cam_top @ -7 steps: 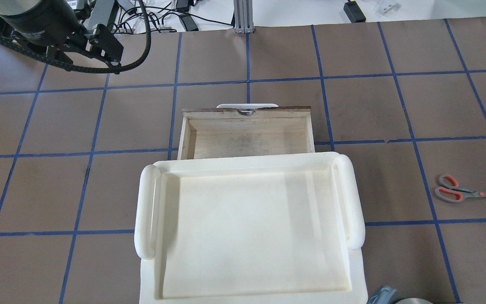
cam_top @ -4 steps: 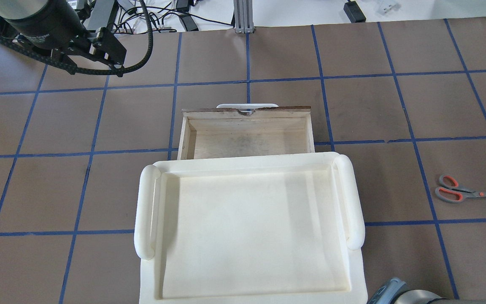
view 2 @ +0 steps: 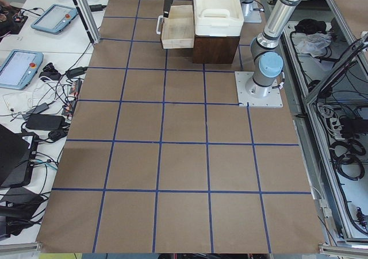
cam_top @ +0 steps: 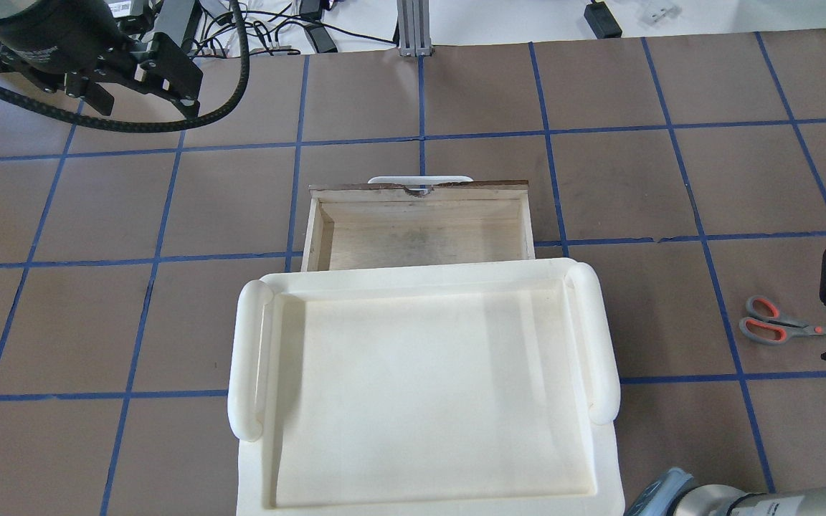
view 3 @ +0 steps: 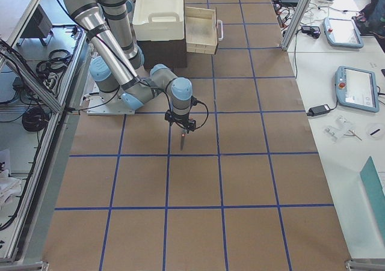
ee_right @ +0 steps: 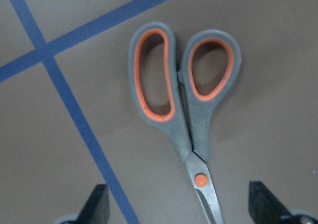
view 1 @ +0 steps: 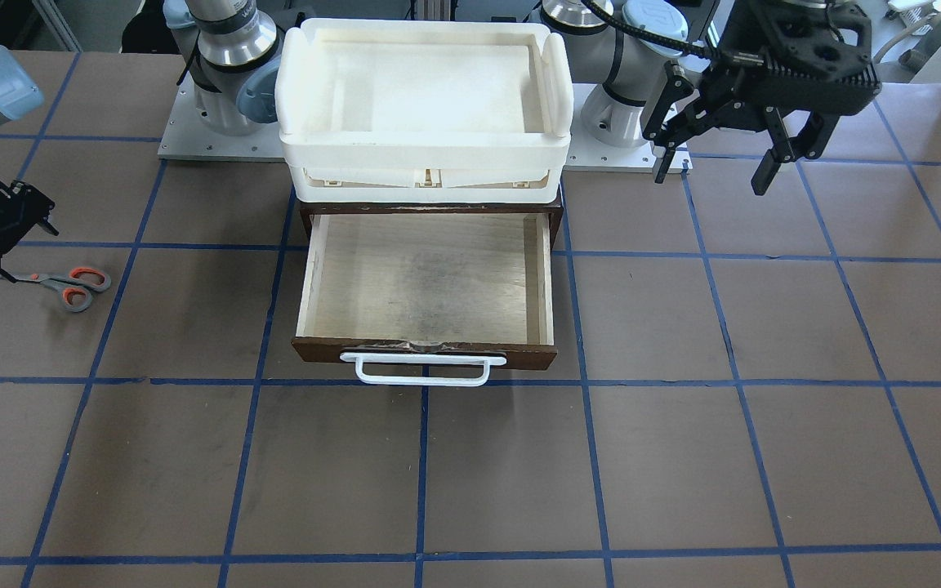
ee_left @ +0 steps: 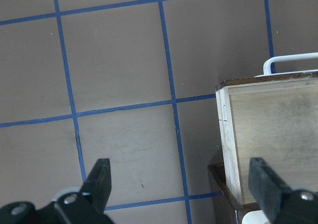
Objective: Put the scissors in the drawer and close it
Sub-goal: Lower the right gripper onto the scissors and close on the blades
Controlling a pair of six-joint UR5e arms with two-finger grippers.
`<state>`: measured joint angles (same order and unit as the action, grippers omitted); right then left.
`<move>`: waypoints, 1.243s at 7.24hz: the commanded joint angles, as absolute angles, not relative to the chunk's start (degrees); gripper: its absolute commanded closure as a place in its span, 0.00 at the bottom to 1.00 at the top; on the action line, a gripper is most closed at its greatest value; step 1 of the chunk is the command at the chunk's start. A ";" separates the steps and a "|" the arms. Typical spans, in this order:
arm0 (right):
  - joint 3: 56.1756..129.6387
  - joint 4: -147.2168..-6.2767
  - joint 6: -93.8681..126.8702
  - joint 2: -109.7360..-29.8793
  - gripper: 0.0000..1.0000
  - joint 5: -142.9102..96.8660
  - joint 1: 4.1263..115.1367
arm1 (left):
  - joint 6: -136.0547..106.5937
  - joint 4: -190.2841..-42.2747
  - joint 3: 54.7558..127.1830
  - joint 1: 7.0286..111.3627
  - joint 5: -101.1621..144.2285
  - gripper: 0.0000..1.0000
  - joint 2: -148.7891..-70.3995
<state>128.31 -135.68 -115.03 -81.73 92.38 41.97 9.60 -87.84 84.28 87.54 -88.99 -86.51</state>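
A brown table top marked into squares by blue tape lines, with a robot arm on either side; at the middle stands a dark wooden cabinet with a white plastic tray (view 1: 425,151) on its top; below the tray, the shallow drawer with a dark brown wood front, pale plywood inside and a white bar handle (view 1: 425,282) is pulled out toward the far side of the table, and only its bare plywood floor shows; the small scissors with dark grey blades and grey loop handles lined with orange-red (cam_top: 779,326) lie flat on the table well to the right of the drawer; their long axis runs left to right, loops toward the drawer, blades pointing away to the right; the right gripper (ee_right: 180,204) hangs directly over the blades just beyond the pivot, its fingers spread wide, one on the near side and one on the far side of the blades, so a straight descent and squeeze would likely catch them; the left gripper (view 1: 711,175), also spread apart and holding nothing, hangs near the drawer's left side, far from the scissors
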 commanded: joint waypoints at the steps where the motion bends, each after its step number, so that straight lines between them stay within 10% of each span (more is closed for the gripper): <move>1: 128.58 -139.13 -117.59 -78.67 0.00 91.05 41.84 | 9.67 -87.54 84.81 87.71 -89.21 0.00 -85.61; 9: 128.67 -139.92 -126.30 -77.87 0.12 89.03 41.84 | 10.37 -87.71 85.26 86.84 -89.39 0.00 -89.73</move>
